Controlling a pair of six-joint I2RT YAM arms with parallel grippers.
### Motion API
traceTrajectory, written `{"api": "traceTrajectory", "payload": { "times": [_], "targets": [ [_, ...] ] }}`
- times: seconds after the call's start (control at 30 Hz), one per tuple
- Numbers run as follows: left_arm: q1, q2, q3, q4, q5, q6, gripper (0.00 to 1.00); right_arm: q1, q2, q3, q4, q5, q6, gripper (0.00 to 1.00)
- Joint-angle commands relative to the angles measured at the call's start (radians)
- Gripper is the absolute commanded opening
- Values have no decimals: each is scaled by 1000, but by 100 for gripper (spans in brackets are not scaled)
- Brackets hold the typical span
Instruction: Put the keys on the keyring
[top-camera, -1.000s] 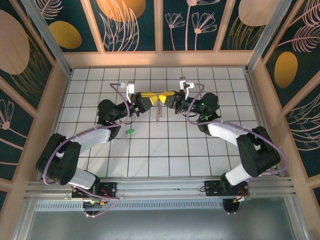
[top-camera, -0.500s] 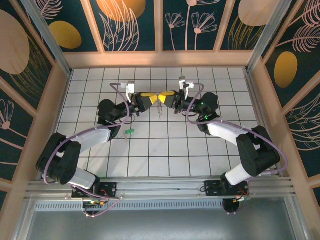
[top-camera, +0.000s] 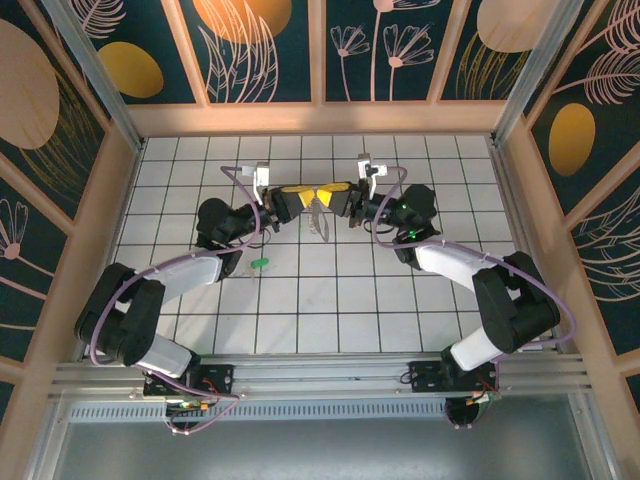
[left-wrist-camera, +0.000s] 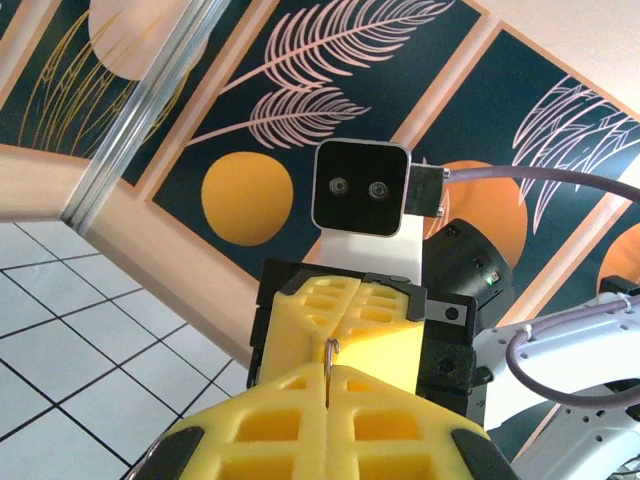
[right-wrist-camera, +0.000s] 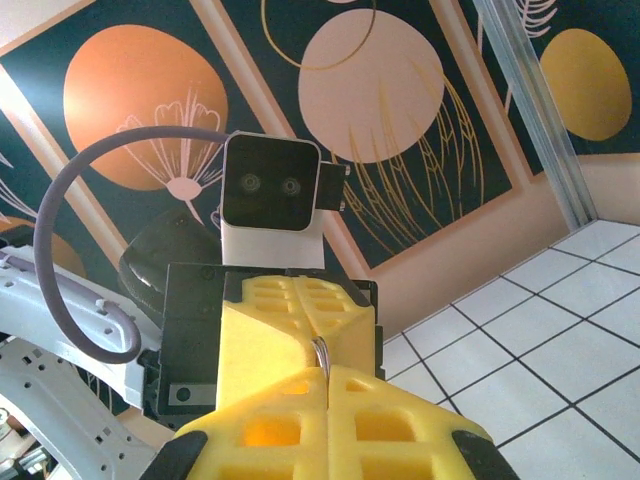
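Green-headed key lies flat on the white tiles, at about 8 o'clock from where the arms meet, well apart from both and untouched.

Left gripper is pinched closed, tip to tip with the right gripper, which is closed too; the keyring dangles tilted from their joint toward 6 o'clock; I cannot resolve the silvery bits on it.

I judge the step as steadying or prising the ring between both arms, with the green key not yet threaded. The next move calls for one arm to hold the ring by itself, so the other can let go and fetch that key.

Left wrist camera resolves a thin wire end at the seam above its yellow pads, too fine to read from overhead; right wrist camera gives silvery strands nipped at 12 o'clock of its own pads; overhead gives the key's place and the loop's hang.
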Motion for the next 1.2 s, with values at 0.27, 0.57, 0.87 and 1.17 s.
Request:
{"api": "traceTrajectory", "payload": {
  "times": [0.27, 0.57, 0.87, 1.17],
  "targets": [
    [-6, -14, 67, -117, 67, 145, 0, -76, -152, -62, -131, 21, -65, 50],
    [-5, -20, 137, -358, 127, 330, 0, -90, -325, -139, -405, 64, -201, 54],
    [-5, -10, 244, -648, 216, 532, 0, -97, -346, -153, -502, -23, -271, 61],
    [-5, 13, 325, -803, 314, 613, 0, -114, -304, -119, -517, -119, -303, 61]
  ]
}}
